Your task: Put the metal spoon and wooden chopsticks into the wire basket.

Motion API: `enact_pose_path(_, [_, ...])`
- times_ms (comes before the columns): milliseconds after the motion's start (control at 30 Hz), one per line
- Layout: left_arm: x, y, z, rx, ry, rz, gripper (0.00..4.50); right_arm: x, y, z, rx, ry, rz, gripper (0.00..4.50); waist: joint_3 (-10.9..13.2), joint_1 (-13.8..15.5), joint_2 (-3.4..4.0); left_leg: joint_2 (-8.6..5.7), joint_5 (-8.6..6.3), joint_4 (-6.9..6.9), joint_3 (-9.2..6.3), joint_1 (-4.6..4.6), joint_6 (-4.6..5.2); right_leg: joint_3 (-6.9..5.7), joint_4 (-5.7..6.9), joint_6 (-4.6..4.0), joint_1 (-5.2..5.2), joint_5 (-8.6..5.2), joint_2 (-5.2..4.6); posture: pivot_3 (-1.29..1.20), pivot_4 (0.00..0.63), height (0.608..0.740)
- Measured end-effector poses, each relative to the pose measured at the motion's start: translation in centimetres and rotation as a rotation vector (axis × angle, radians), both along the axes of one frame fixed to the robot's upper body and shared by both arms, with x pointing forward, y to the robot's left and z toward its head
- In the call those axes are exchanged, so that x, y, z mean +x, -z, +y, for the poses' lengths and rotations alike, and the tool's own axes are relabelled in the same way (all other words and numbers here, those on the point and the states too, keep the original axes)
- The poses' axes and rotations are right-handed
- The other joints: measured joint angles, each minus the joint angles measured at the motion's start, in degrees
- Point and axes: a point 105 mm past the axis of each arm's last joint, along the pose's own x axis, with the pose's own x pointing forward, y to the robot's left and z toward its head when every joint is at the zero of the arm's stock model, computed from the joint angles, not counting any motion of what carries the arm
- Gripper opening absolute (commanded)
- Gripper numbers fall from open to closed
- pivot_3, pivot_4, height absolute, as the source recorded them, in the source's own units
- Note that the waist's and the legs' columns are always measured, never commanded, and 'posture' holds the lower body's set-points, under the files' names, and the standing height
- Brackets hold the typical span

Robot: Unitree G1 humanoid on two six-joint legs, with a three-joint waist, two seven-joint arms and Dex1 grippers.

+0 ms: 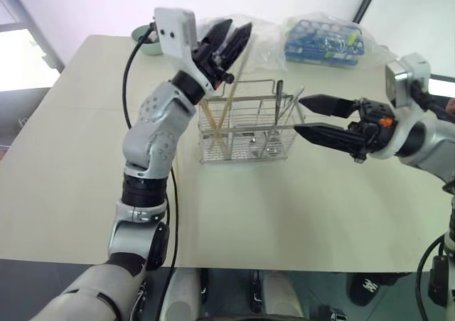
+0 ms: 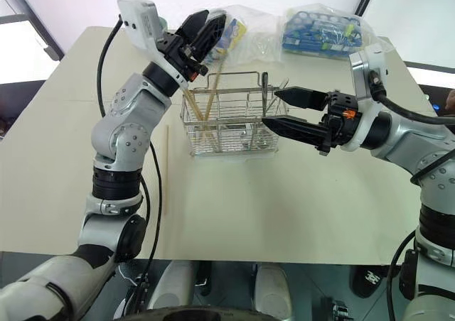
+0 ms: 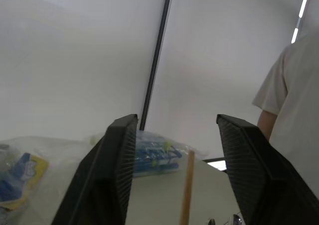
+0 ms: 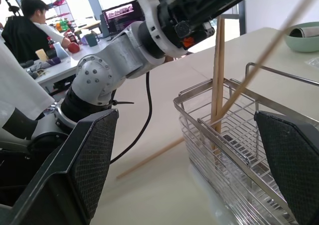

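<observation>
Head camera: the wire basket (image 1: pixel 247 126) sits mid-table (image 1: pixel 298 214), and wooden chopsticks (image 1: pixel 222 118) stand leaning inside its left end. The metal spoon (image 1: pixel 284 118) stands upright in the right end, handle poking above the rim. One more chopstick (image 2: pixel 166 168) lies flat on the table left of the basket. The left gripper (image 1: pixel 226 42) hovers above the basket's left end, fingers spread and holding nothing. The right gripper (image 1: pixel 307 116) sits level at the basket's right side, fingers wide apart and empty. Behind, clear bags (image 1: pixel 323 40) hold blue items, and a green bowl (image 1: pixel 147 40) sits at the far corner.

Left wrist: black fingers (image 3: pixel 112 175) apart, a chopstick tip between them, untouched.

Right wrist: three chopsticks stand inside the basket, the loose one on the table beyond.
</observation>
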Motion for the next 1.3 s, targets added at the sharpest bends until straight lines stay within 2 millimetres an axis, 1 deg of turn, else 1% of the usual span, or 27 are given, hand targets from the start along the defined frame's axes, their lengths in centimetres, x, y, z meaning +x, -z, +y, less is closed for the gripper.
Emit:
enact_pose_path(33, [-0.2, -0.2, 0.0, -0.005, -0.002, -0.007, 4.47, 0.0, 0.0, 0.0, 0.001, 0.001, 0.001, 4.50, 0.00, -0.01, 0.00, 0.00, 0.00, 0.00, 0.00, 0.00, 0.01, 0.00, 0.00, 0.00, 0.00, 0.00, 0.00, 0.00, 0.150, 0.717])
enact_pose_path(133, [-0.5, -0.5, 0.3, -0.009, -0.010, 0.006, 4.47, 0.1, -0.1, -0.1, 0.006, 0.003, 0.002, 4.50, 0.00, -0.06, 0.00, 0.00, 0.00, 0.00, 0.00, 0.00, 0.01, 0.00, 0.00, 0.00, -0.01, 0.00, 0.00, 0.00, 0.150, 0.717])
enact_pose_path(200, [-0.6, -1.1, 1.1, -0.009, -0.044, 0.027, 4.47, 0.4, -0.2, -0.2, 0.011, 0.008, 0.004, 4.50, 0.00, -0.15, 0.00, 0.01, 0.00, 0.00, -0.02, 0.00, 0.01, 0.00, 0.01, 0.00, -0.02, 0.00, 0.01, 0.00, 0.150, 0.717])
enact_pose_path(333, [-0.7, -4.6, 3.6, -0.035, -0.184, 0.024, 4.47, 0.9, 0.0, -0.4, 0.020, 0.021, 0.020, 4.50, 0.00, -0.09, 0.00, 0.01, -0.01, 0.00, -0.02, 0.01, 0.01, 0.00, 0.01, 0.00, -0.01, 0.00, 0.03, 0.00, 0.150, 0.717])
enact_pose_path(367, [-0.5, -5.2, 4.5, -0.050, -0.241, 0.054, 4.47, 0.9, 0.0, -0.3, 0.021, 0.017, 0.018, 4.50, 0.00, -0.09, 0.00, 0.01, -0.01, 0.00, -0.02, 0.00, 0.02, 0.00, 0.01, 0.00, 0.00, 0.00, 0.03, 0.00, 0.150, 0.717])
enact_pose_path(433, [0.3, -5.7, 6.5, -0.072, -0.378, 0.125, 4.47, 0.9, 0.0, -0.2, 0.028, 0.005, 0.014, 4.50, 0.00, -0.09, 0.00, 0.00, -0.01, 0.00, -0.03, 0.01, 0.02, 0.00, 0.01, 0.01, 0.00, 0.00, 0.02, 0.00, 0.150, 0.717])
enact_pose_path(500, [0.9, -5.2, 8.3, -0.072, -0.511, 0.187, 4.47, 1.0, 0.1, -0.1, 0.036, 0.002, 0.016, 4.50, 0.00, -0.09, 0.00, 0.00, -0.01, -0.01, -0.03, 0.01, 0.01, 0.00, 0.02, 0.01, 0.00, 0.00, 0.03, 0.00, 0.150, 0.717])
enact_pose_path(633, [1.9, -3.0, 10.9, -0.007, -0.744, 0.332, 4.47, 1.2, 0.5, 0.0, 0.039, -0.002, 0.027, 4.50, 0.01, -0.01, -0.01, -0.02, -0.01, 0.00, -0.02, -0.01, 0.01, 0.00, 0.02, 0.01, -0.01, 0.00, 0.02, 0.00, 0.150, 0.717])
enact_pose_path(700, [2.1, -1.2, 12.3, 0.043, -0.849, 0.420, 4.47, 1.3, 0.7, 0.0, 0.032, -0.003, 0.028, 4.50, 0.00, -0.09, 0.00, -0.01, -0.01, -0.01, -0.01, 0.01, 0.00, 0.00, 0.04, 0.01, -0.02, 0.00, 0.02, 0.00, 0.150, 0.717])
enact_pose_path(733, [2.4, 0.9, 13.2, 0.101, -0.908, 0.508, 4.47, 1.4, 0.7, 0.1, 0.031, -0.007, 0.031, 4.50, 0.00, -0.10, 0.00, 0.00, 0.00, -0.01, -0.02, 0.02, -0.01, 0.00, 0.07, 0.01, -0.02, 0.00, 0.03, 0.00, 0.150, 0.717])
enact_pose_path(767, [2.5, 2.2, 13.5, 0.132, -0.924, 0.560, 4.47, 1.5, 0.6, 0.1, 0.031, -0.005, 0.031, 4.50, 0.01, -0.10, 0.00, 0.00, 0.00, -0.01, -0.01, 0.01, -0.01, 0.00, 0.08, 0.01, -0.04, 0.00, 0.03, 0.00, 0.150, 0.717])
enact_pose_path(800, [2.6, 3.6, 13.5, 0.160, -0.925, 0.621, 4.47, 1.6, 0.6, 0.0, 0.033, -0.002, 0.030, 4.50, 0.00, -0.10, 0.00, 0.00, 0.01, -0.01, -0.02, 0.01, -0.02, 0.00, 0.08, 0.01, -0.05, 0.00, 0.03, 0.00, 0.150, 0.717])
enact_pose_path(867, [2.7, 7.4, 12.9, 0.204, -0.881, 0.797, 4.47, 1.7, 0.5, 0.0, 0.031, -0.003, 0.024, 4.50, 0.01, 0.07, -0.01, -0.02, 0.02, 0.00, -0.03, -0.03, -0.03, -0.01, 0.06, 0.01, -0.05, 0.00, 0.02, 0.00, 0.150, 0.717])
enact_pose_path(967, [2.3, 11.4, 11.1, 0.217, -0.798, 0.991, 4.47, 1.8, 0.3, 0.2, 0.043, -0.012, 0.021, 4.50, 0.03, 0.16, -0.07, -0.04, 0.03, 0.03, -0.03, -0.07, -0.06, -0.01, 0.03, 0.01, -0.04, 0.00, -0.02, 0.00, 0.150, 0.717])
enact_pose_path(1033, [1.8, 13.7, 10.0, 0.256, -0.757, 1.089, 4.47, 1.9, 0.3, 0.3, 0.052, -0.013, 0.022, 4.50, 0.04, 0.00, -0.07, -0.05, 0.05, 0.02, -0.02, -0.08, -0.10, -0.01, 0.04, 0.01, -0.07, 0.00, -0.02, 0.00, 0.150, 0.717])
enact_pose_path(1133, [1.3, 16.0, 9.9, 0.299, -0.744, 1.184, 4.47, 1.7, 0.2, 0.4, 0.042, -0.029, 0.017, 4.50, 0.03, -0.20, -0.05, 0.00, 0.05, -0.02, 0.00, -0.06, -0.11, 0.00, 0.10, 0.01, -0.14, 0.00, 0.02, 0.00, 0.150, 0.717])
enact_pose_path(1300, [1.2, 18.0, 10.2, 0.360, -0.740, 1.252, 4.47, 1.0, 0.6, 0.6, 0.006, -0.064, 0.011, 4.50, 0.03, -0.08, -0.05, -0.02, 0.02, -0.03, 0.02, -0.07, -0.08, 0.01, 0.09, 0.01, -0.16, 0.00, -0.02, 0.00, 0.150, 0.717])
